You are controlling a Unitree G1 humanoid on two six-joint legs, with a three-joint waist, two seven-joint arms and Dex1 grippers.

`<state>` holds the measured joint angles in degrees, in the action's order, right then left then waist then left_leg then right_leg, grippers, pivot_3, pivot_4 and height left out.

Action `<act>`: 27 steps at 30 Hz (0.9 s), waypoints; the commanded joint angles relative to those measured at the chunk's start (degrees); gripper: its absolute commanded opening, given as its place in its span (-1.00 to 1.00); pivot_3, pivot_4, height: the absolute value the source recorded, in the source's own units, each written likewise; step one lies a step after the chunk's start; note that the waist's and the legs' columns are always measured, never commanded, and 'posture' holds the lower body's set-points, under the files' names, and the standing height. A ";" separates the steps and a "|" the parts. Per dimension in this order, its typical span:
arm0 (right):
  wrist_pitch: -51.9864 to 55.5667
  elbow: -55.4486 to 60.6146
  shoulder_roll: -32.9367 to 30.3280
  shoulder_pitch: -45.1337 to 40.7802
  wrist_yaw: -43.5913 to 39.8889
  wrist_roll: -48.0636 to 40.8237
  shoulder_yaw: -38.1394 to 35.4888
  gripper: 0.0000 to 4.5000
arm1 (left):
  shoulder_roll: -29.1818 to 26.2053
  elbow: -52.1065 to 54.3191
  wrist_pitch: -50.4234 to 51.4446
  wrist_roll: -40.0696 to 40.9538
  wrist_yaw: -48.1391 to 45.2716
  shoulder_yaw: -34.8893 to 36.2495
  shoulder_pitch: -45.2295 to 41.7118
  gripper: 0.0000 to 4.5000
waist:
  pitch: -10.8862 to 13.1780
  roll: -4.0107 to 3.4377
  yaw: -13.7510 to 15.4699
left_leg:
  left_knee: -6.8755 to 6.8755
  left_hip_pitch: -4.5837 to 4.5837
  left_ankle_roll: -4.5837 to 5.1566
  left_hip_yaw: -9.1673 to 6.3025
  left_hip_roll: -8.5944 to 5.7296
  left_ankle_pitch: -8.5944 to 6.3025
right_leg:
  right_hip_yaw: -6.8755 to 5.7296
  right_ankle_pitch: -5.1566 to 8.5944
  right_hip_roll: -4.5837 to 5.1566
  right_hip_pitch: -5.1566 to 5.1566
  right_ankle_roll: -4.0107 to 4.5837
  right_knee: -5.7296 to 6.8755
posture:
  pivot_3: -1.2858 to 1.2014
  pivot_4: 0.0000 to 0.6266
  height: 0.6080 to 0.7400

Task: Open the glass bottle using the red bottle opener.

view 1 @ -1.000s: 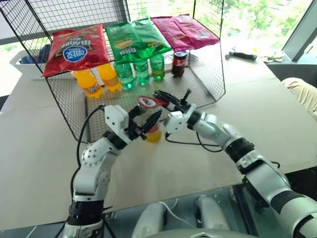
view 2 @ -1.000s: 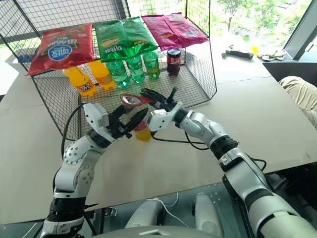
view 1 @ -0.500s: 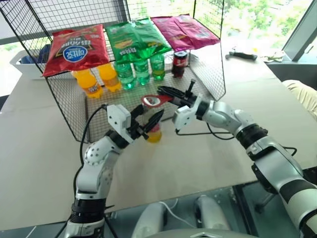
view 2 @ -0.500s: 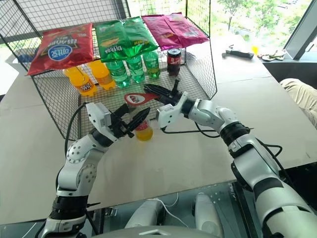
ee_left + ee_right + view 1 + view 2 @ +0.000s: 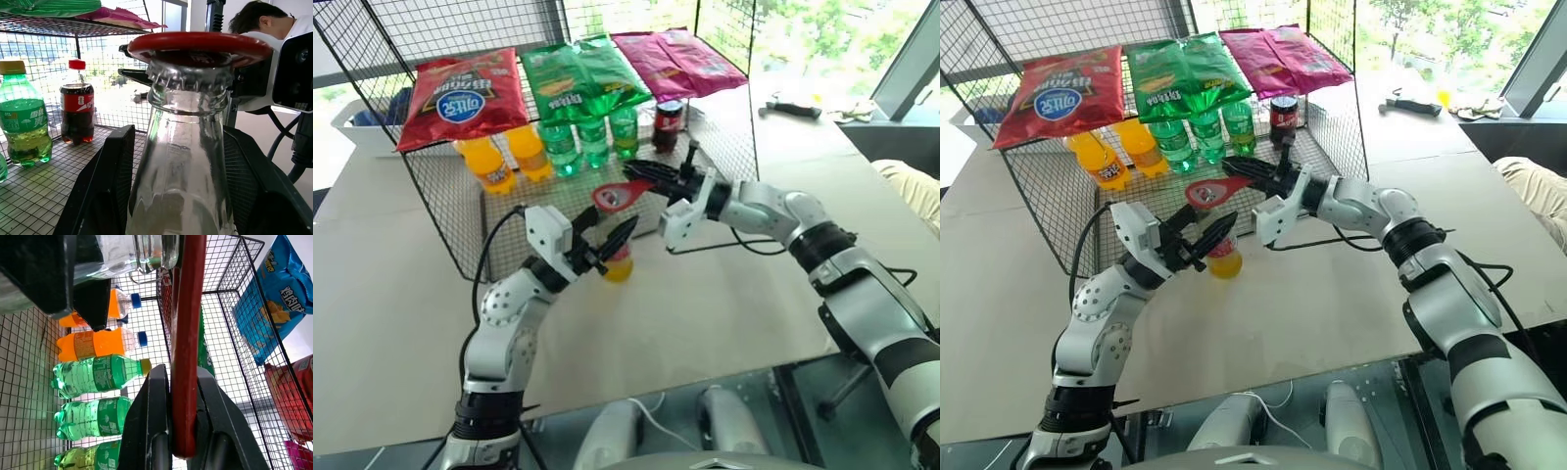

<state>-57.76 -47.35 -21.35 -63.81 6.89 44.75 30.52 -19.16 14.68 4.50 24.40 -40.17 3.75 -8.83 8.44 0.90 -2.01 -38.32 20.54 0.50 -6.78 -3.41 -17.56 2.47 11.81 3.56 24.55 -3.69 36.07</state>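
My left gripper (image 5: 610, 235) is shut on the glass bottle (image 5: 618, 262), holding it upright on the table in front of the wire rack. The bottle is clear, with yellow drink at its base and a crown cap (image 5: 188, 73) on top. My right gripper (image 5: 644, 176) reaches in from the right, shut on the handle of the red bottle opener (image 5: 619, 194). In the left wrist view the opener's ring head (image 5: 198, 45) lies flat right over the cap. The right wrist view shows the red handle (image 5: 188, 333) clamped between my two fingers.
Behind the bottle stands a wire rack (image 5: 440, 201) holding orange soda bottles (image 5: 504, 157), green soda bottles (image 5: 592, 142) and a small cola bottle (image 5: 668, 125), with chip bags (image 5: 582, 73) on top. A dark tool (image 5: 791, 110) lies at the back right. A person's leg (image 5: 913, 181) is at the right edge.
My right arm has lifted and rolled at the wrist, its elbow swinging out to the right, with the opener raised slightly over the bottle's top. The left gripper and the bottle have stayed put.
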 commanded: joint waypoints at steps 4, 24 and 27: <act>-0.97 1.27 -1.01 -4.22 -0.56 0.25 -0.65 -1.00 | -0.08 0.51 0.98 0.15 0.10 -1.21 0.77 -0.08 | 0.00 0.00 -0.06 | 0.00 0.00 0.00 0.00 0.00 0.00 | 0.00 0.00 0.00 0.01 0.00 -0.01 | 0.03 -0.52 1.00; 0.65 1.98 0.19 -5.55 -4.12 -8.36 -5.30 -1.00 | -0.13 1.41 2.06 0.44 0.62 -1.47 1.10 -0.08 | 0.02 -0.02 -0.14 | 0.03 0.09 0.00 -0.04 0.01 0.00 | -0.02 0.00 0.00 0.06 0.00 -0.09 | 0.03 -0.52 1.00; 2.52 1.24 2.19 -3.36 -8.30 -15.64 -7.67 -1.00 | -0.16 1.88 2.49 0.76 0.71 -1.26 1.33 -0.08 | 0.02 -0.03 -0.19 | 0.03 0.08 0.00 -0.03 0.05 0.00 | -0.02 0.00 -0.01 0.06 0.00 -0.10 | 0.03 -0.52 1.00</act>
<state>-56.19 -46.33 -19.68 -67.64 0.46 33.96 25.35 -19.18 16.27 5.84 24.95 -39.53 3.78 -8.55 8.47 0.87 -2.20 -38.29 20.63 0.50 -6.82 -3.31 -17.57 2.45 11.81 3.56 24.61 -3.69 35.98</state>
